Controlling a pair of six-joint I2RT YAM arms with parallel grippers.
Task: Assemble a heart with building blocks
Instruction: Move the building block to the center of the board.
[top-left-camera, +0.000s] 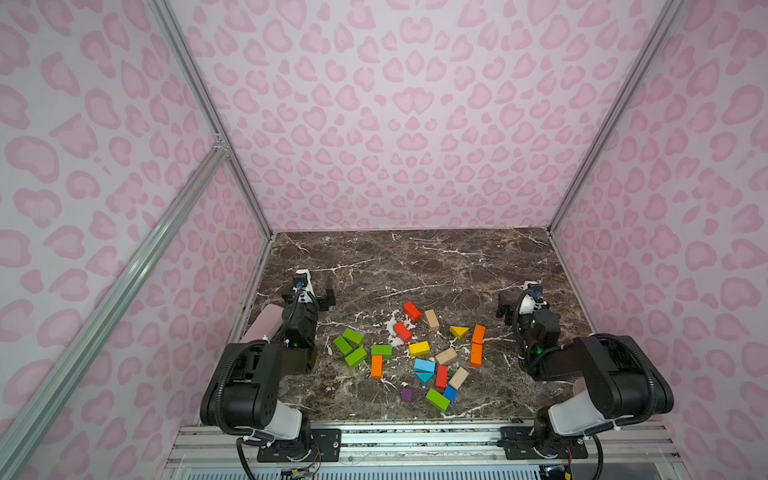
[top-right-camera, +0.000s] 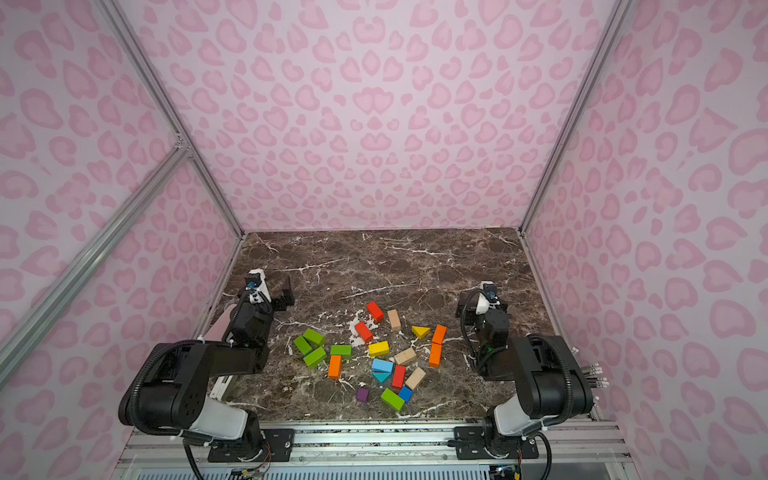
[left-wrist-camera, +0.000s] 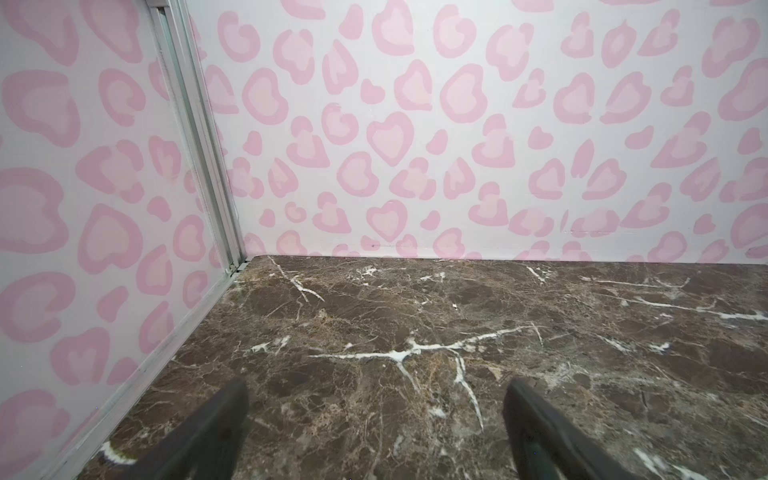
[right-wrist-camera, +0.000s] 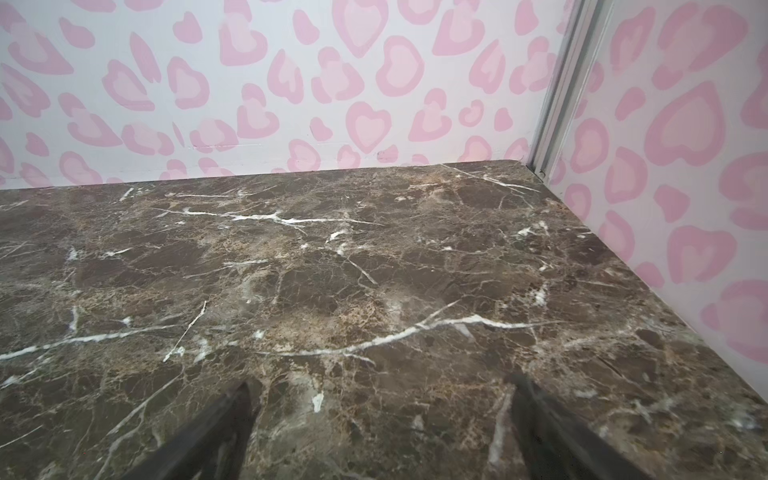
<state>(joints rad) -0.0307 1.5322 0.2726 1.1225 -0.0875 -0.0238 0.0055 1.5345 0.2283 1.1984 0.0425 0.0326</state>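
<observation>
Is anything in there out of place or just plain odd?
Mostly no: the blocks lie scattered on the table, no heart yet. One oddity: a bundle of thin white-tipped sticks pokes out beside the right arm, at the table's right edge, apart from the blocks. What they are is too small to tell.
</observation>
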